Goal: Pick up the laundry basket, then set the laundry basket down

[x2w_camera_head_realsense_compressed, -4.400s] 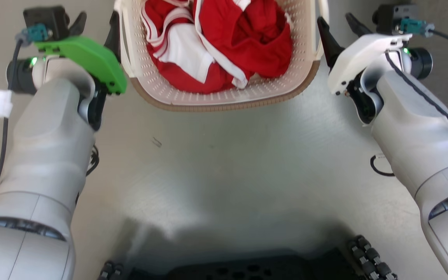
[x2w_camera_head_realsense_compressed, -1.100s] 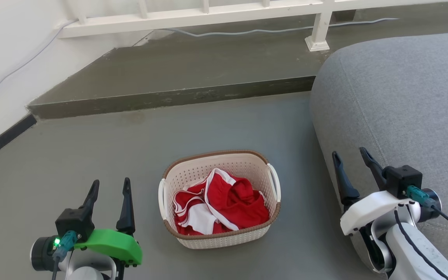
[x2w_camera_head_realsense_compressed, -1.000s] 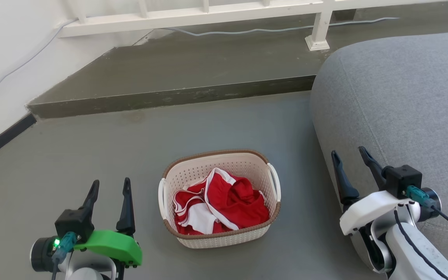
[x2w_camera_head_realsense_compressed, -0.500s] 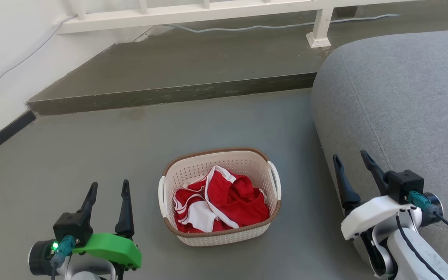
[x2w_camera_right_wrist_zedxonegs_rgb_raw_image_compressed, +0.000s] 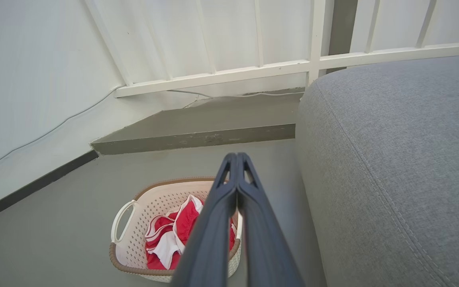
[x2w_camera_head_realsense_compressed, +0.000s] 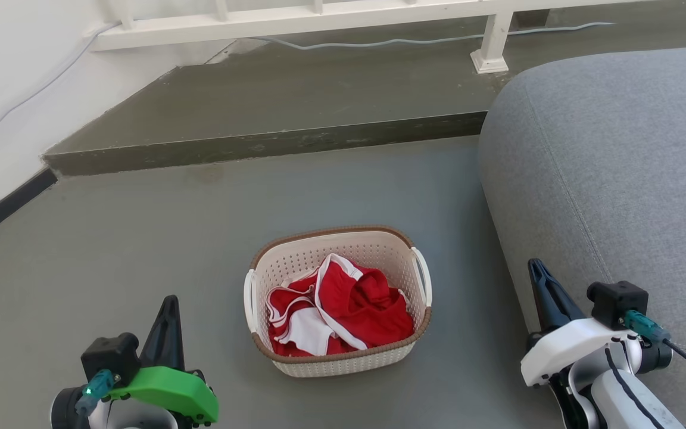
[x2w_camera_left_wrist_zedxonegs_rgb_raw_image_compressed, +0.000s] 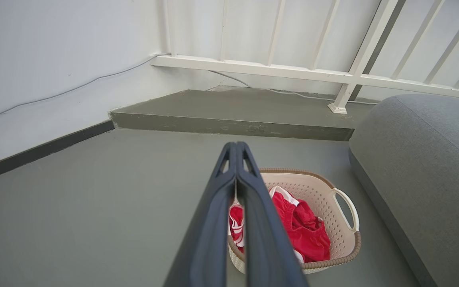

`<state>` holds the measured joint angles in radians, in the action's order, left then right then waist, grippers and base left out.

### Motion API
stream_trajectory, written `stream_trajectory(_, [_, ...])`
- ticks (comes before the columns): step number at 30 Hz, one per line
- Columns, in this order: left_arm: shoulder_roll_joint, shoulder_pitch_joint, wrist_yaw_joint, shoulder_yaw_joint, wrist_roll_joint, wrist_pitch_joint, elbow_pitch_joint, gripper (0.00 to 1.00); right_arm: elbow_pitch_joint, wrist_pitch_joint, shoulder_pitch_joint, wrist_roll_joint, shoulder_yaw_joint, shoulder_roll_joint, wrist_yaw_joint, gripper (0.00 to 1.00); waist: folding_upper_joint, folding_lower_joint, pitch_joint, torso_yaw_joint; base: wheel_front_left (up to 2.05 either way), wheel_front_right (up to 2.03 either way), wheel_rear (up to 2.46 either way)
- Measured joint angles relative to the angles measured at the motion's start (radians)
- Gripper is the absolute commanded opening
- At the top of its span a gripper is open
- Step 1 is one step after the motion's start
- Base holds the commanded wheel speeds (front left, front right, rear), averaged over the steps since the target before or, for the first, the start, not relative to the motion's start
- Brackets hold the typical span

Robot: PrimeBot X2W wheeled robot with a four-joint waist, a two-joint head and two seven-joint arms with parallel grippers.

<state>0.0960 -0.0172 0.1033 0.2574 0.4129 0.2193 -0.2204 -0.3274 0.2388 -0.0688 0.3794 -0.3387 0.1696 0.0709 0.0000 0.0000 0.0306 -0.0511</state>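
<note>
The laundry basket (x2w_camera_head_realsense_compressed: 295, 259), cream-white and perforated with a brown rim and white side handles, stands on the grey floor and holds red-and-white clothing (x2w_camera_head_realsense_compressed: 343, 310). It also shows in the left wrist view (x2w_camera_left_wrist_zedxonegs_rgb_raw_image_compressed: 317, 191) and the right wrist view (x2w_camera_right_wrist_zedxonegs_rgb_raw_image_compressed: 153, 203). My left gripper (x2w_camera_head_realsense_compressed: 167, 304) is at the lower left, well apart from the basket, fingers pressed together with nothing between them (x2w_camera_left_wrist_zedxonegs_rgb_raw_image_compressed: 236, 149). My right gripper (x2w_camera_head_realsense_compressed: 536, 268) is at the lower right beside the sofa, also shut and empty (x2w_camera_right_wrist_zedxonegs_rgb_raw_image_compressed: 236, 159).
A large grey sofa cushion (x2w_camera_head_realsense_compressed: 611, 179) rises right of the basket, close to my right arm. A raised concrete step (x2w_camera_head_realsense_compressed: 271, 143) runs behind, with a white railing (x2w_camera_head_realsense_compressed: 319, 18) and a cable on it. A white wall (x2w_camera_head_realsense_compressed: 9, 77) with dark skirting stands at left.
Both grippers have gone from open to shut and dropped lower in the head view. Since 4.4 s ago they have left the basket's sides and the camera has pulled back.
</note>
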Motion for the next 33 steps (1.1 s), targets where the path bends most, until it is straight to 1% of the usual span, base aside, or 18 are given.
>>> stream_trajectory(6, [-0.010, 0.000, -0.020, -0.021, 0.082, -0.022, -0.001, 0.00, 0.003, -0.021, 0.000, 0.083, 0.023, -0.010, -0.011, 0.00, 0.0000, 0.0000, -0.002, 0.004, 0.00, 0.00, 0.00])
stream_trajectory(11, [-0.011, 0.000, -0.032, -0.033, 0.164, -0.039, -0.001, 0.00, 0.008, -0.039, 0.000, 0.176, 0.047, -0.013, -0.021, 0.00, 0.0000, 0.0000, -0.003, 0.006, 0.00, 0.00, 0.00])
stream_trajectory(33, [-0.018, -0.001, -0.081, -0.108, 0.429, -0.115, -0.014, 0.00, 0.020, -0.119, 0.000, 0.443, 0.153, -0.043, -0.062, 0.00, 0.0000, 0.0001, -0.010, 0.018, 0.00, 0.00, 0.00])
